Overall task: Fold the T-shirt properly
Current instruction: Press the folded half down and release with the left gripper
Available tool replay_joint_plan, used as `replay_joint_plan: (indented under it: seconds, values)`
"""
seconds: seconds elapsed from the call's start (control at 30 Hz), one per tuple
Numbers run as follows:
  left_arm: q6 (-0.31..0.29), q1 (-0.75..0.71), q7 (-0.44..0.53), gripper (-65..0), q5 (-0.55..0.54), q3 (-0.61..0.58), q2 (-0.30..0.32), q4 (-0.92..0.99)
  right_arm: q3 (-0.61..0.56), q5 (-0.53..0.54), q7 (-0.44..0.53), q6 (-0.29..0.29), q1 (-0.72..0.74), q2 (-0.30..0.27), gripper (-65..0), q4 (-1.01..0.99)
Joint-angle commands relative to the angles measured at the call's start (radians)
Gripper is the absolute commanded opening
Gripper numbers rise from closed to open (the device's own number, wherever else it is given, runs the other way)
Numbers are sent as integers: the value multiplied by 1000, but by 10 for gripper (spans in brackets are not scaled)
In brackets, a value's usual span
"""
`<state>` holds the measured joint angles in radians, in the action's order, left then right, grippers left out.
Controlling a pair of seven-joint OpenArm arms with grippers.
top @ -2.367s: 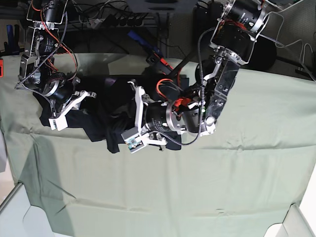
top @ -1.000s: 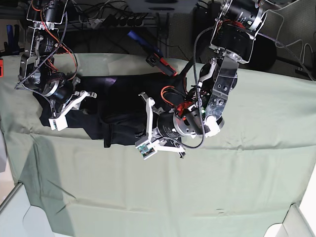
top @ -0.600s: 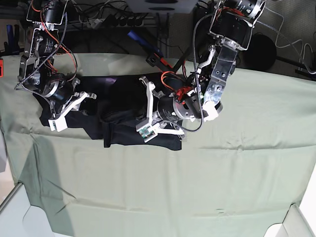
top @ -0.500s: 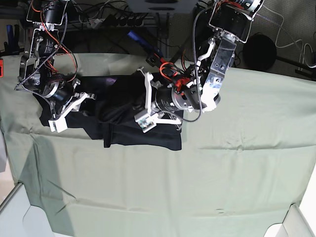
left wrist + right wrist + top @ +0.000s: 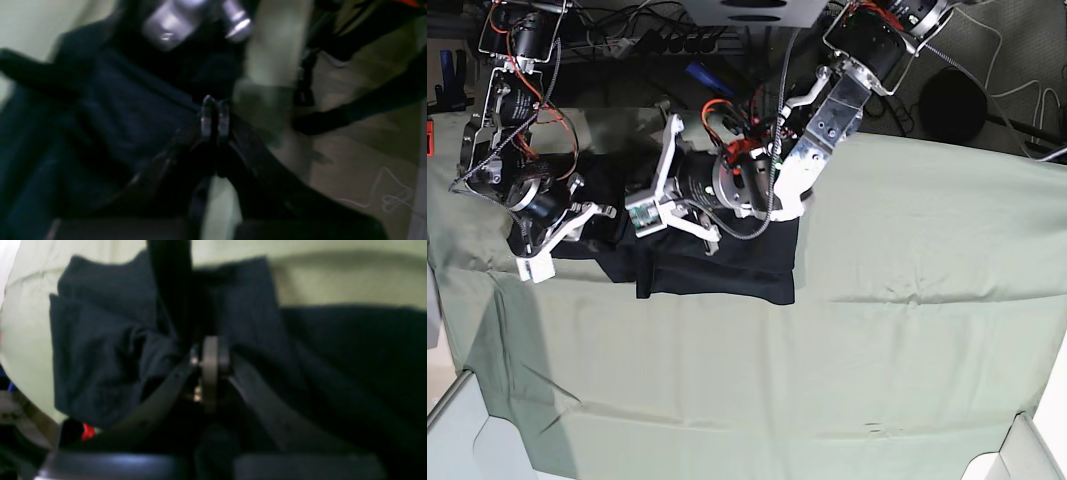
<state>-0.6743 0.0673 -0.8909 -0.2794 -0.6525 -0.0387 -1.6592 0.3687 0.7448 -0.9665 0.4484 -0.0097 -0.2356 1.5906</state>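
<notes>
T-shirt (image 5: pixel 717 265): black, lying bunched on the far left part of the worktop; its near edge forms a fairly straight folded band, while the rest is rumpled and largely hidden under both arms. In the right wrist view (image 5: pixel 100 350) it shows as dark blue-black folds, and in the left wrist view (image 5: pixel 110 110) as a smeared dark mass. No neck or label can be made out.
Green sheet (image 5: pixel 847 370): pale green cloth covering the worktop, wrinkled, bare over the near and right parts; its edges are cut off at the frame.
Left arm (image 5: pixel 827 110): reaches in from the top of the base view and lies across the middle of the shirt, covering that part.
Right arm (image 5: pixel 512 120): comes down at the left of the base view, over the shirt's left end.
Left end effector (image 5: pixel 213 116): fingers pressed together with no gap, tips over dark cloth; the picture is too blurred to tell whether fabric is pinched between them. In the base view (image 5: pixel 667 205) it sits over the shirt's upper middle.
Right end effector (image 5: pixel 210 360): clenched tight, well above the rumpled cloth; whether any fabric is caught cannot be told. In the base view (image 5: pixel 552 240) it is at the shirt's left end.
Background: cables and dark gear beyond the far edge, hard to identify.
</notes>
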Motion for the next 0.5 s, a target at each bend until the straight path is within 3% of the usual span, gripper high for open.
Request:
replay_joint_plan:
  seconds: [0.0,0.2,0.43,0.47]
  values:
    - [-24,21,19,-650,-12,15,-13,-14,33,31,22,50,27,-17,-650,32]
    - [-24,32,-9,-650,-32,151,-8,-14,190,26,-5,49,87,-41,-650,56]
    - [-24,32,-32,-650,-98,247,69,-14,240,-31,8,48,86,-198,-646,-58]
    - [-24,32,-32,-650,-98,247,83,-14,240,-31,8,47,86,-220,-562,-83]
